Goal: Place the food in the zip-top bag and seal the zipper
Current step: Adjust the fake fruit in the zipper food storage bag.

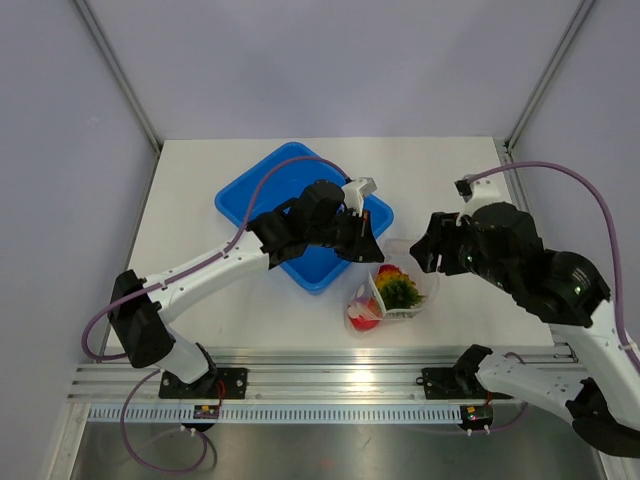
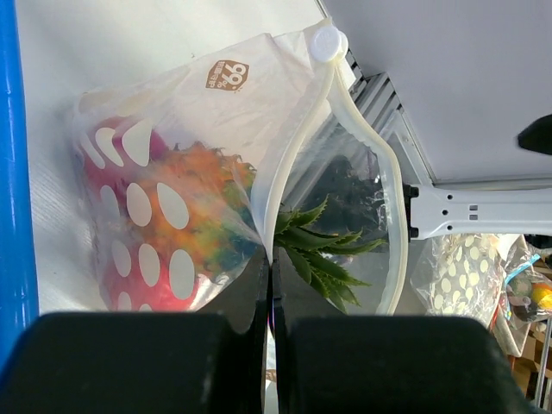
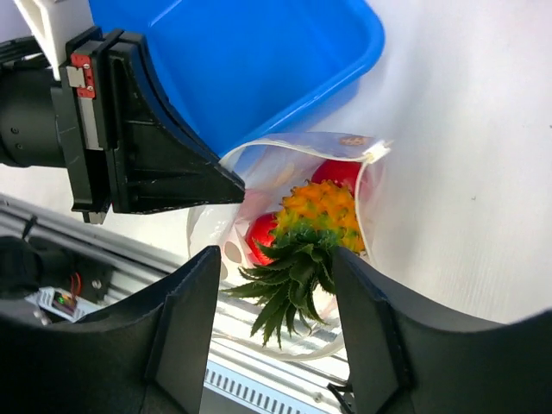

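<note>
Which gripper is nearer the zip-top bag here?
Left. The left gripper has its jaws shut on the mouth rim of the zip-top bag, touching it. The right gripper hangs open close by, gripping nothing.

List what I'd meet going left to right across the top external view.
In order: left arm's elbow → blue tray → zip-top bag → right arm's elbow.
</note>
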Controlling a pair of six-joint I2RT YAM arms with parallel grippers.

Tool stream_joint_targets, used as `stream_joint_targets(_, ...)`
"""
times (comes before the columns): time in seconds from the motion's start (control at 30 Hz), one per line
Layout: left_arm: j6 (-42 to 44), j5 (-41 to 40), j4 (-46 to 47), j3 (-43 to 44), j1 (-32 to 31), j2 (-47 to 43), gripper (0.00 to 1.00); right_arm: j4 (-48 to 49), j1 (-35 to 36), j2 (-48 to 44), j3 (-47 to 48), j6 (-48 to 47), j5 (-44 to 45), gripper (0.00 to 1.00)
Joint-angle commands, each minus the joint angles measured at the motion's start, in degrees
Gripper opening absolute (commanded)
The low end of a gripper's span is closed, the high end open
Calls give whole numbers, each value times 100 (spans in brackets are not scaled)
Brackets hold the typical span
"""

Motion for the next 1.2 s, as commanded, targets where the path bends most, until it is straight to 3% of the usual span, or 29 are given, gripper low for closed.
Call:
stream_joint_targets(0.0,-45,258,419,8,41,-87,0,58,44,-78,-305,596,574,62)
stream_joint_targets(0.2,-89,355,596,-80,41,-87,0,-356,44,-226,-613,1544,1418,64)
stream_joint_targets(0.27,-80,381,596,-71,41,-69,0,-408,44,-445,-701,1677,1628,71)
stream_joint_targets(0.47,-45,355,552,-71,41,-34,0,-777,44,-605,-833,1967,1735,74)
stream_joint_targets(1.17,-18,214,402,-89,41,-69,0,-541,44,-736,-1895,2108,998,58)
